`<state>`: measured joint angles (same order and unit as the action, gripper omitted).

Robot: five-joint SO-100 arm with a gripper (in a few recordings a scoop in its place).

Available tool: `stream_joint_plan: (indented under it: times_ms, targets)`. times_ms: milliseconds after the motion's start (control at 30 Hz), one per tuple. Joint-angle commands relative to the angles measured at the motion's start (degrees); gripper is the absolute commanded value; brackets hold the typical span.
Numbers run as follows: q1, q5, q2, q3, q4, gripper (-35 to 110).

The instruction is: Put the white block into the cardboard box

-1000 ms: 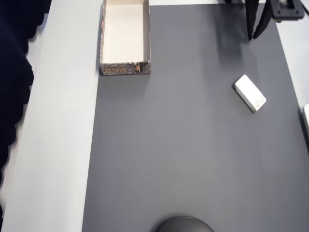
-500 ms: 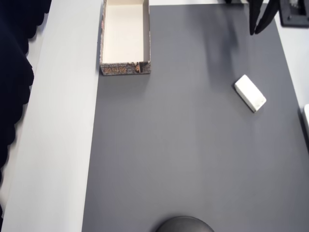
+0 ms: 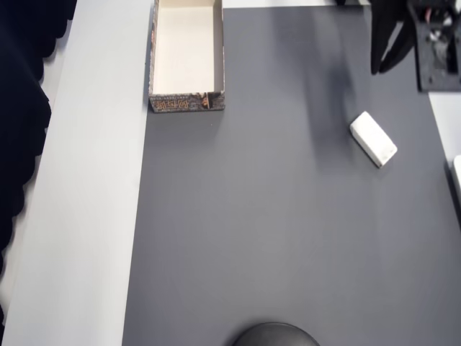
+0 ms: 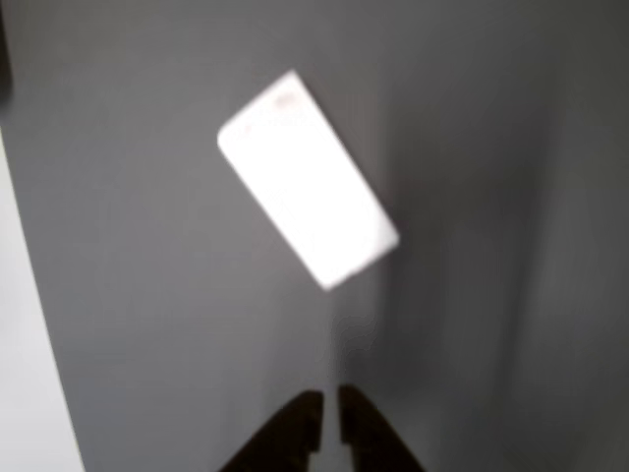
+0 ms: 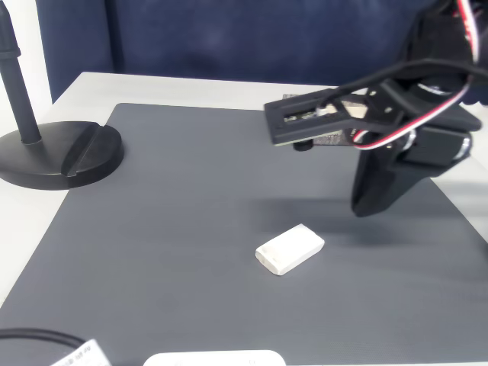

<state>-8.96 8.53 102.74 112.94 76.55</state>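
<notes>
The smooth, round-edged white block is seen lying diagonally on the matte grey mat at the overhead view's right, well apart from the patterned cardboard box at upper left, below the black end effector, whose fingertips are nearly together and empty.

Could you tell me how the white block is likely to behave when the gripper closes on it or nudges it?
The white block lies flat on the grey mat, with broad flat faces, so it will probably slide, not roll or tip. Its crisp, even shape suggests it is stiff. Its rounded edges look smooth, so it might slip unless the gripper closes squarely across its narrow width.
</notes>
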Motion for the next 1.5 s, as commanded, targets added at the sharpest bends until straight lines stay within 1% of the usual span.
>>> stream_joint_plan:
  times_ms: [0,333,767,1067,1167,1333,1467]
  targets:
    - [0.4,2.8,-6.1,-10.7,0.4,-2]
    - [1.6,2.8,-18.7,-21.4,0.4,-2]
    - [1.8,2.8,-22.8,-25.1,0.4,-2]
    - [1.6,2.9,-23.7,-26.6,2.3,-2]
    - [1.5,7.3,-23.7,-27.2,4.0,-2]
    - [1.4,21.1,-23.9,-27.7,5.4,-2]
    - [1.4,27.9,-24.1,-28.1,5.6,-2]
